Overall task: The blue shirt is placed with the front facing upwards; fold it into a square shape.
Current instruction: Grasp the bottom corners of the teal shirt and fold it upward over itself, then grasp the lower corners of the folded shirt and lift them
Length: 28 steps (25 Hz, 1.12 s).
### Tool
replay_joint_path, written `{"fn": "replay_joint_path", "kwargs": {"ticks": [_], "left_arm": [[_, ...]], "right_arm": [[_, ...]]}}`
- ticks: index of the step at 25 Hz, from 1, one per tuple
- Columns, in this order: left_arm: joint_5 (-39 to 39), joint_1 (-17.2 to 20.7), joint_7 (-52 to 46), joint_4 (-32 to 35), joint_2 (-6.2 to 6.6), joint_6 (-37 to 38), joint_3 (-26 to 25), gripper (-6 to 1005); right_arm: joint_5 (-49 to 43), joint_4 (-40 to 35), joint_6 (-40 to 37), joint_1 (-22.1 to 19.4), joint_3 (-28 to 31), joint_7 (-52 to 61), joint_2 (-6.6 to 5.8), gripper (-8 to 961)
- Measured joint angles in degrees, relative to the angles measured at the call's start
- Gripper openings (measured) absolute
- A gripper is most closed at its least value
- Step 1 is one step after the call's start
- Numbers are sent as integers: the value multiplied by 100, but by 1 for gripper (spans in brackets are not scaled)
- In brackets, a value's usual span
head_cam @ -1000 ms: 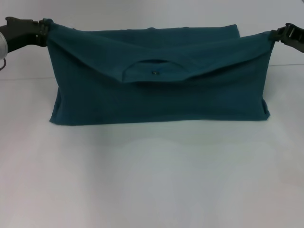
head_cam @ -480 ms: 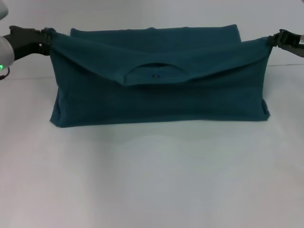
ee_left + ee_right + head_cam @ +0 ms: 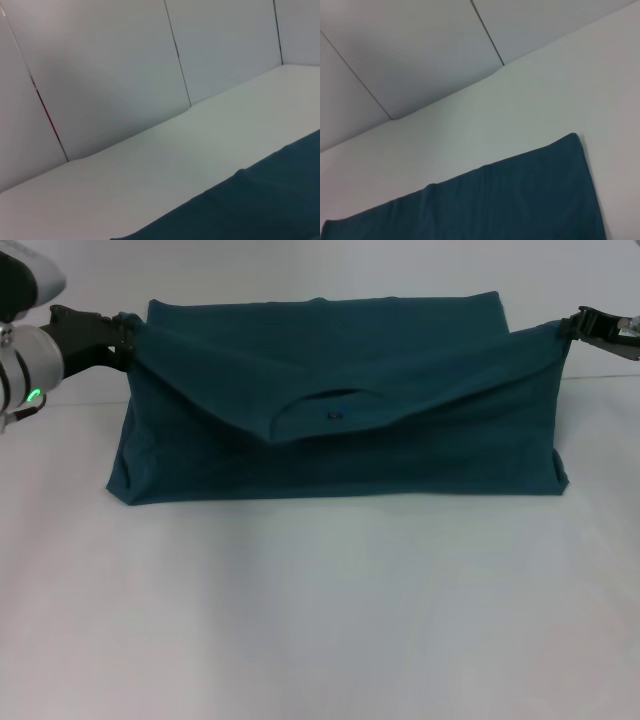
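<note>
Two hands, left hand (image 3: 122, 328) and right hand (image 3: 570, 326), each clenched on blue shirt (image 3: 340, 440) corners.

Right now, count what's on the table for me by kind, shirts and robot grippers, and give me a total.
Shirts: 1, the blue shirt, part folded, its collar flap hanging down the front.
Grippers: 2, the left gripper and the right gripper, each pinching a top corner of the shirt.
Total: 3

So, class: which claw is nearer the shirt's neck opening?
Left, judging from the head view. The left claw grips the blue shirt's upper corner closer to the neck opening; the right claw holds the opposite corner, farther off.
</note>
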Motion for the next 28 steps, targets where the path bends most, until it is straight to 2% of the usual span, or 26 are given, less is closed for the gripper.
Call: {"fn": "replay_joint_path", "kwargs": {"ticks": [5, 6, 8, 11, 14, 16, 22, 25, 28], "left_arm": [[0, -46, 393, -54, -121, -220, -10, 4], [-33, -59, 649, -36, -246, -536, -20, 7], [-33, -59, 649, -36, -246, -536, -20, 11], [-64, -65, 835, -15, -343, -774, -31, 17], [-135, -64, 882, -8, -364, -818, -39, 24], [-268, -32, 859, 13, -341, -837, -47, 100], [-407, 198, 386, 318, -349, -757, -7, 353], [-380, 462, -129, 489, -388, -584, 209, 467], [-371, 813, -842, 690, -425, -409, 758, 531]], "right_arm": [[0, 53, 237, 45, -90, -64, 61, 19], [0, 55, 370, 47, -115, -68, 116, 19], [0, 55, 370, 47, -115, -68, 116, 19], [1, 56, 441, 38, -116, -74, 133, 19], [0, 55, 479, -1, -116, -76, 133, 96], [1, 20, 465, -74, -101, -77, 96, 147], [37, -337, 69, -344, -61, -67, 98, 418], [47, -640, -271, -580, -52, -39, 164, 543], [90, -853, -548, -838, -12, -42, 227, 671]]}}
